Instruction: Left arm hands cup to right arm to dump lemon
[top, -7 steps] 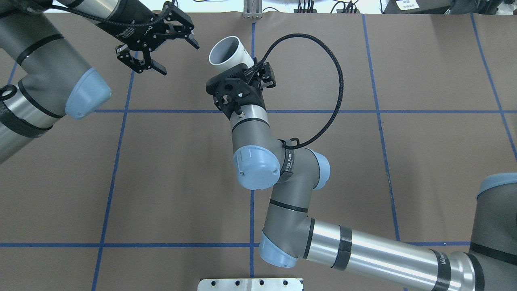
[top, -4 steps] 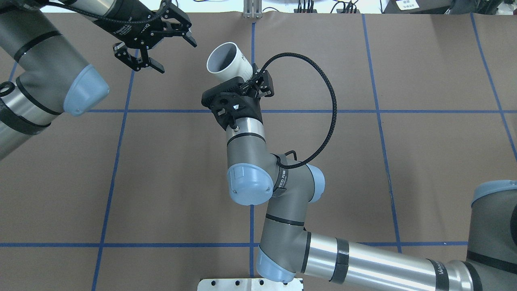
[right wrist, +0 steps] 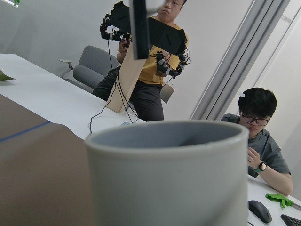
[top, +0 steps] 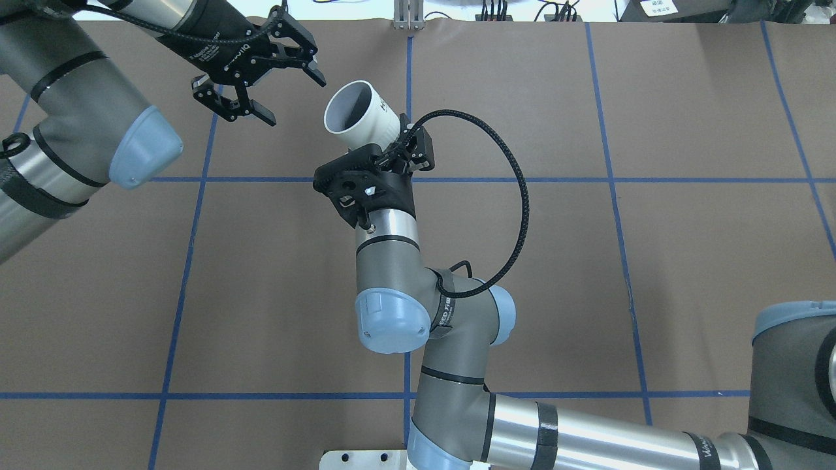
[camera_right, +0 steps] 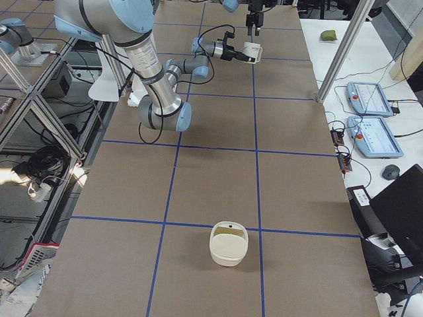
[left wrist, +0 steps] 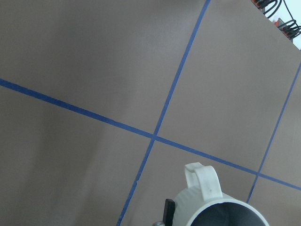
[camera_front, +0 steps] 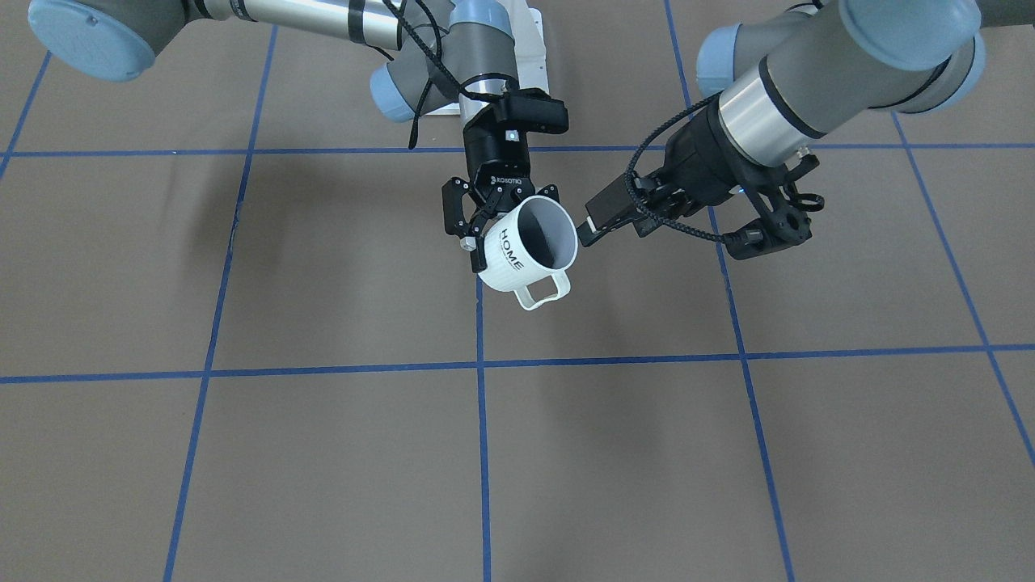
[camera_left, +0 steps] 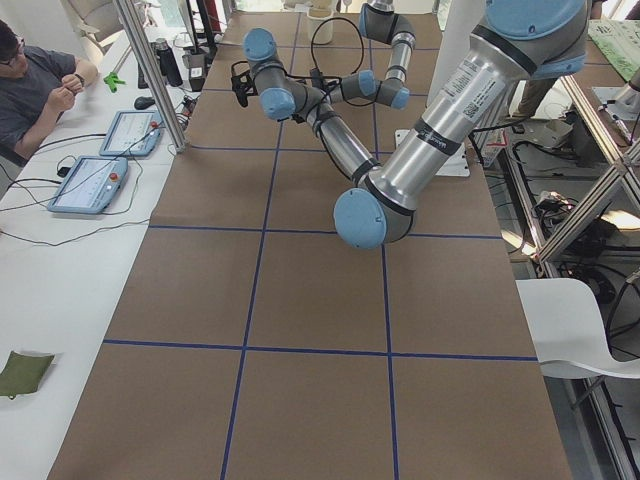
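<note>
The cream-white cup [top: 362, 121] marked "HOME" hangs tilted above the table, its grey mouth turned toward my left gripper. My right gripper [camera_front: 505, 222] is shut on the cup's body [camera_front: 517, 255], with the handle pointing away from the fingers. My left gripper [top: 294, 100] stands open a short way from the cup's rim, touching nothing. The left wrist view catches the cup's rim and handle [left wrist: 207, 202] at its bottom edge. In the right wrist view the cup [right wrist: 169, 174] fills the foreground. The lemon shows in no view, and the cup's inside looks plain grey.
Brown table cover [top: 653, 261] with a blue tape grid. A cream container [camera_right: 229, 244] with a yellowish inside stands far down the table on my right. The white base plate [top: 405, 457] sits at the near edge. People [camera_left: 30, 80] and tablets [camera_left: 95, 180] are at a side table.
My right arm has drawn the cup back toward the robot and slightly left. The left gripper has stayed open, shifting only a little near the cup's mouth.
</note>
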You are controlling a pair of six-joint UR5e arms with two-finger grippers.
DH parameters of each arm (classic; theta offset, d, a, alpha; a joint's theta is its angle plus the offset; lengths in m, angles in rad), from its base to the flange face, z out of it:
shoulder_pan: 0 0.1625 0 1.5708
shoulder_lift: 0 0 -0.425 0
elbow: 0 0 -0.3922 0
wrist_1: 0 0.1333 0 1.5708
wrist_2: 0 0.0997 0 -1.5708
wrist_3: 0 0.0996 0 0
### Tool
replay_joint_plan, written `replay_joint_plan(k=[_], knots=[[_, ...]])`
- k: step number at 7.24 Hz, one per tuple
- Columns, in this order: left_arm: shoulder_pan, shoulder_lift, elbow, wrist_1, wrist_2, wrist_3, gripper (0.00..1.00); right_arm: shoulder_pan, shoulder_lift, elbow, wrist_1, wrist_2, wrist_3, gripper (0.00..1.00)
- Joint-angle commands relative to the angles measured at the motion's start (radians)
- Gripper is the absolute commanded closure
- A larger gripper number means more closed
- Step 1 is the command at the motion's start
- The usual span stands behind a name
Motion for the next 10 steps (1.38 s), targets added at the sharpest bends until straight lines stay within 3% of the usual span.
replay_joint_plan(k=[1, 4, 6, 8, 9, 10], knots=[[0.025, -0.007, 0.003, -0.001, -0.001, 0.0, 0.13, -0.001, 0.005, -0.002, 0.0, -0.001, -0.004, 0.69], [0.049, -0.034, 0.038, -0.005, -0.001, 0.0, 0.2, -0.001, 0.005, 0.0, 0.0, -0.002, -0.003, 0.69], [0.054, -0.034, 0.046, -0.005, -0.001, 0.003, 0.35, -0.001, 0.005, 0.001, 0.0, -0.002, -0.004, 0.68], [0.054, -0.034, 0.062, -0.005, -0.001, 0.003, 0.59, -0.001, 0.005, 0.003, 0.0, -0.001, -0.003, 0.68], [0.057, -0.036, 0.062, -0.005, -0.003, 0.003, 0.75, -0.001, 0.007, 0.006, 0.0, -0.001, -0.003, 0.68], [0.06, -0.04, 0.061, 0.003, -0.008, -0.006, 1.0, -0.001, 0.005, 0.006, 0.0, 0.001, -0.003, 0.68]])
